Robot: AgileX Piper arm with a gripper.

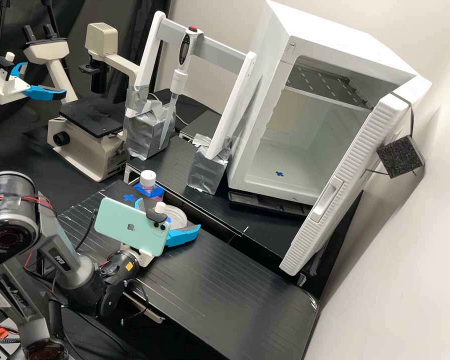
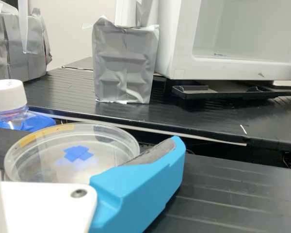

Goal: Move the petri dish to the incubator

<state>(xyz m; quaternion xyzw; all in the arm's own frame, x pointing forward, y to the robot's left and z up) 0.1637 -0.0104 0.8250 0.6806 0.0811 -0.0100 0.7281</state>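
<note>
In the high view my gripper (image 1: 169, 215) is closing, its two blue fingers on either side of the clear petri dish (image 1: 177, 216). A phone on the wrist hides part of the dish and of one finger. The wrist view has the round dish (image 2: 72, 153) lying low over the dark bench, a blue tape cross visible through it. Beside its rim is one blue finger (image 2: 140, 187) with a grey pad; whether they touch, I cannot tell. The white incubator (image 1: 267, 150) stands with its door swung open, a small blue mark on its floor.
A white-capped bottle (image 1: 147, 182) in a blue holder stands beside the dish. Behind are a raised black platform (image 1: 265, 240), tape-wrapped blocks (image 1: 208, 170) carrying a white frame, and a microscope (image 1: 92, 135). The open incubator door (image 1: 345, 185) juts out at the right.
</note>
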